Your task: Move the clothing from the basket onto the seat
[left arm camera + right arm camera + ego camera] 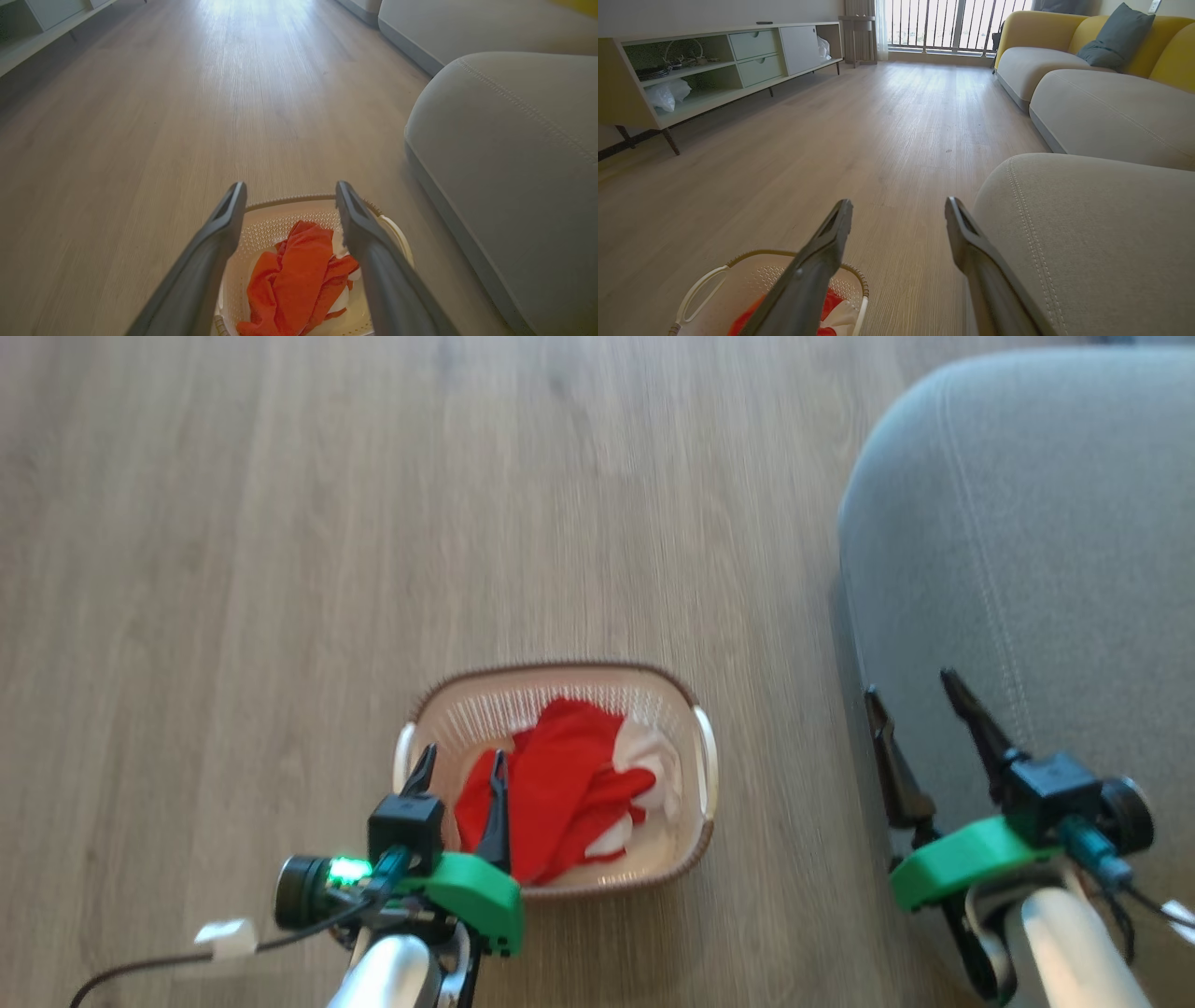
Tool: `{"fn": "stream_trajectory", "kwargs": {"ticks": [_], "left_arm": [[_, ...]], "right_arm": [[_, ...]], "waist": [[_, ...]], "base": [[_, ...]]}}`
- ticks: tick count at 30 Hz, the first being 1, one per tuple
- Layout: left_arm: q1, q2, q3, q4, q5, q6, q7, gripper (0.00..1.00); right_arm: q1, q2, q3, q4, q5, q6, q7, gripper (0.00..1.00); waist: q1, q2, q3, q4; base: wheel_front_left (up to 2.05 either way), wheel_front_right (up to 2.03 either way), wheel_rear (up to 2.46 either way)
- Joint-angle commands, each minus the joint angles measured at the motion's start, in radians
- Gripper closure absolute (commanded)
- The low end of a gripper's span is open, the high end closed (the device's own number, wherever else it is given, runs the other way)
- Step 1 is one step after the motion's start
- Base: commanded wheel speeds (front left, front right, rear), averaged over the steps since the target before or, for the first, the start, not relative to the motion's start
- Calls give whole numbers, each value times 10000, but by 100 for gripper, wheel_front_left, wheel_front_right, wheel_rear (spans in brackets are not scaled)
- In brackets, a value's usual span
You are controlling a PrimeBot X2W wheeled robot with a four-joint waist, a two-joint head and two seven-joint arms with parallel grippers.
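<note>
1. Left gripper [464,751]. It was nearest the head camera, on a pale forearm with a green collar, and hung above the near left part of the basket [560,666]. Its two dark fingers were parted by a moderate gap. Nothing was between them.

2. Right gripper [908,683]. It was well to the right of the basket, over the seat's edge on the basket side. Its fingers were spread about as wide as the left pair, and it held nothing.

3. Basket. It was cream, perforated and oblong, with a brown woven rim and a pale loop handle at each short end. It stood upright on the wooden floor [280,523].

4. Clothing [560,784], the contents of item 3. All of it was inside the basket.
   - A crumpled red garment lay across the middle and made up most of the heap.
   - A white piece [649,751] lay under it and showed toward the basket's right end.
   - Bare basket bottom showed along the left side.

5. Seat [1027,523]. It was grey upholstery with a rounded corner and a line of light stitching. It stood right of the basket with a strip of floor between them. No garment was on the part in view.

6. Low cabinet [714,60]. It stood far beyond the basket to the left and had open shelves and drawers.

7. Sofa [1064,60]. It stood far beyond the basket to the right, behind the seat, and had a yellow back and a grey cushion [1115,35].
</note>
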Motion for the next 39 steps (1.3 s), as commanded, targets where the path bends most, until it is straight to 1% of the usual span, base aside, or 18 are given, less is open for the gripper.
{"fn": "stream_trajectory", "kwargs": {"ticks": [1,3,4,6,7,10,13,19,23,27,29,31,33,35,37,39], "left_arm": [[-632,-26,121,-13,76,-29,-126,0],[-963,-26,-108,506,119,-25,-126,0],[-1394,-26,-387,1217,45,-17,-126,0],[-2003,-26,-850,2076,146,-116,-126,0],[-2003,-26,-850,2076,146,-116,-126,0],[-3067,-26,-1476,3260,254,-273,-126,0],[-4127,-26,-2169,4297,521,-582,-126,0],[-5875,-26,-2942,6536,494,-1051,-126,0],[-6880,-26,-3292,7711,398,-1071,-93,0],[-7809,-26,-3793,8487,466,-1316,233,0],[-8223,-26,-4213,8789,736,-1442,445,0],[-8579,-26,-4477,9046,903,-1542,772,0],[-8889,-26,-4735,9218,1081,-1741,1090,0],[-9134,-22,-4802,9334,1086,-1897,1524,0],[-9376,21,-4796,9400,1051,-1903,1937,0],[-9633,107,-4745,9434,996,-1786,2232,0]], "right_arm": [[-538,-159,176,-398,95,0,-93,0],[-698,-236,150,-504,184,0,-93,0],[-873,-352,154,-627,272,0,-93,0],[-1011,-480,187,-747,396,0,-93,0],[-1011,-480,187,-747,396,0,-93,0],[-1191,-670,272,-886,482,0,-93,0],[-1382,-729,265,-1049,544,0,-93,0],[-1717,-550,509,-1302,783,0,-93,0],[-1782,-391,799,-1451,951,0,-93,0],[-1889,-298,1100,-1489,1124,0,-93,0],[-1956,-244,1205,-1518,1185,0,-93,0],[-2046,-156,1321,-1544,1318,0,-93,0],[-2141,-80,1425,-1600,1440,0,-93,0],[-2211,-32,1521,-1688,1515,0,-93,0],[-2227,5,1582,-1772,1589,0,-93,0],[-2246,29,1625,-1851,1642,0,-93,0]], "waist": [[-1,0,897,-350],[-1,0,1487,-527],[-1,0,2111,-704],[-1,0,2732,-876],[-1,0,2732,-876],[-1,0,3635,-1115],[-1,0,4451,-1327],[-1,0,5680,-1753],[-1,0,6354,-2024],[-1,0,6963,-2221],[-1,0,7207,-2307],[-1,0,7441,-2440],[-1,0,7673,-2577],[-1,0,7892,-2696],[-1,0,8092,-2791],[-1,0,8302,-2871]], "base": [[0,0,0],[0,0,0],[0,0,0],[0,0,0],[0,0,0],[0,0,0],[0,0,0],[0,0,0],[0,0,0],[0,0,0],[0,0,0],[0,0,0],[0,0,0],[0,0,0],[0,0,0],[0,0,0]]}}
